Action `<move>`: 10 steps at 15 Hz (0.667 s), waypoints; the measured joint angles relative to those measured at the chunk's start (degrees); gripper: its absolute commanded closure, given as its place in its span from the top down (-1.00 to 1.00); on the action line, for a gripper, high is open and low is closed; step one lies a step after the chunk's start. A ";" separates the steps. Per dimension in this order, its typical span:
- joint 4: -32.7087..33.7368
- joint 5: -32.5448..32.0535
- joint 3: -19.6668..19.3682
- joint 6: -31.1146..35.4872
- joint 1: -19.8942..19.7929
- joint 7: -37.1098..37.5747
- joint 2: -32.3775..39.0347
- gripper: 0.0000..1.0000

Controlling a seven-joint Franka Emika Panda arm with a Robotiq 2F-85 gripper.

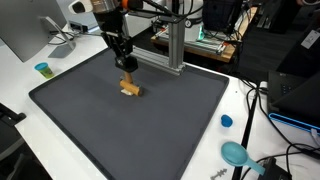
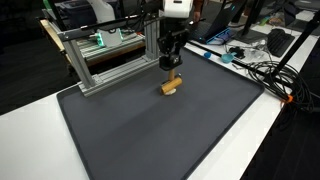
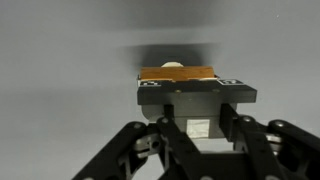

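A small tan wooden block [image 1: 130,89] [image 2: 172,86] shows low against the dark grey mat [image 1: 150,130] [image 2: 170,130]. My gripper [image 1: 126,72] [image 2: 172,68] comes straight down over it from above. In the wrist view the block [image 3: 178,74] shows an orange-brown face above a dark grey mount. My gripper [image 3: 197,122] is shut on this mount, one finger [image 3: 166,128] pressed against each side. Whether the block touches the mat or hangs just above it cannot be told.
An aluminium frame [image 1: 172,45] [image 2: 105,60] stands just behind the gripper. A blue cup [image 1: 42,69] sits off the mat beside a monitor [image 1: 20,30]. A blue cap [image 1: 226,121], a teal object [image 1: 236,153] and cables [image 2: 265,70] lie on the white table.
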 measured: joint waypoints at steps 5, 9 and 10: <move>1.08 0.28 0.00 -2.31 -0.20 0.00 0.70 -0.57; 1.08 0.28 -0.01 -3.34 -0.21 0.00 0.71 -0.57; 1.04 0.28 0.00 -4.03 -0.21 0.00 0.75 -0.57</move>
